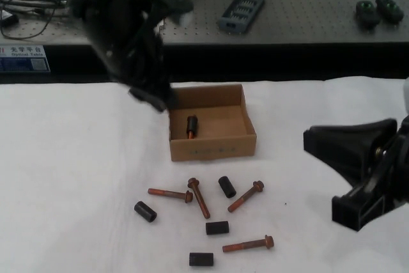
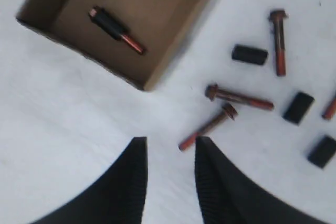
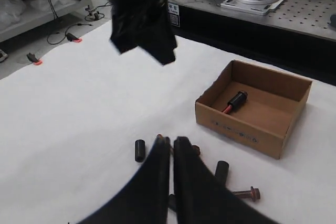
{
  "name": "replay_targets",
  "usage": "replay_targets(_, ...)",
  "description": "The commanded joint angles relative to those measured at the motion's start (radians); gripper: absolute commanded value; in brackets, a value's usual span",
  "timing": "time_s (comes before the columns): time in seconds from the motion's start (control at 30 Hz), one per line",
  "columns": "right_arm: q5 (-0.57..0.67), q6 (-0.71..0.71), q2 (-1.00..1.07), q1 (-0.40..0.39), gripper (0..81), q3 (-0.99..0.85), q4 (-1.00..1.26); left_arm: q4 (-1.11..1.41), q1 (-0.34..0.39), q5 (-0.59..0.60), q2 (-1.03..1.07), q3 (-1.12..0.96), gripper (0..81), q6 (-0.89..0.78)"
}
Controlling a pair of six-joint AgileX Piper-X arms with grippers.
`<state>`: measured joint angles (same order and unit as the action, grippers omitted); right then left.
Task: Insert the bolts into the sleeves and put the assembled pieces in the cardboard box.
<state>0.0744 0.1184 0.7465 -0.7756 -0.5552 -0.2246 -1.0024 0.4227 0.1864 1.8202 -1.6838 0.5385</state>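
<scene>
I see left gripper (image 2: 170, 148) fingers open, empty, near the cardboard box (image 1: 211, 148); right gripper (image 3: 171, 144) fingers closed, empty; one assembled piece (image 1: 191, 125) lies inside.

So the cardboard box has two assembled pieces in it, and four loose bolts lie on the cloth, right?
Not quite. The cardboard box holds one assembled piece, not two, as the high view shows. Four loose bolts do lie on the cloth.
</scene>
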Motion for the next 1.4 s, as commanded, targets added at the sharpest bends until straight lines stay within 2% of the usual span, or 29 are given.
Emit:
replay_targets(0.0,0.038,-0.008,0.002,0.031,2.8,-0.011,-0.025,-0.02,0.0,0.001,-0.091,0.151,23.0,0.096)
replay_targets(0.27,0.167,-0.003,0.002,0.153,2.8,-0.014,-0.144,0.138,0.0,0.001,-0.244,0.498,23.0,0.193)
replay_targets(0.4,0.203,-0.002,0.002,0.195,2.8,-0.029,-0.183,0.216,0.0,0.003,-0.297,0.611,23.0,0.358)
replay_targets(0.5,0.219,0.0,0.002,0.208,2.8,-0.033,-0.18,0.289,0.0,0.003,-0.31,0.665,23.0,0.52)
replay_targets(0.8,0.252,0.001,0.002,0.207,2.8,-0.033,-0.181,0.539,0.0,0.015,-0.294,0.759,23.0,0.853)
replay_targets(1.1,0.257,0.031,0.002,0.207,2.8,-0.033,-0.181,0.563,0.0,0.028,-0.193,0.759,23.0,0.863)
replay_targets(1.37,0.257,0.031,0.002,0.207,2.8,-0.033,-0.181,0.609,0.0,0.028,-0.168,0.759,23.0,0.949)
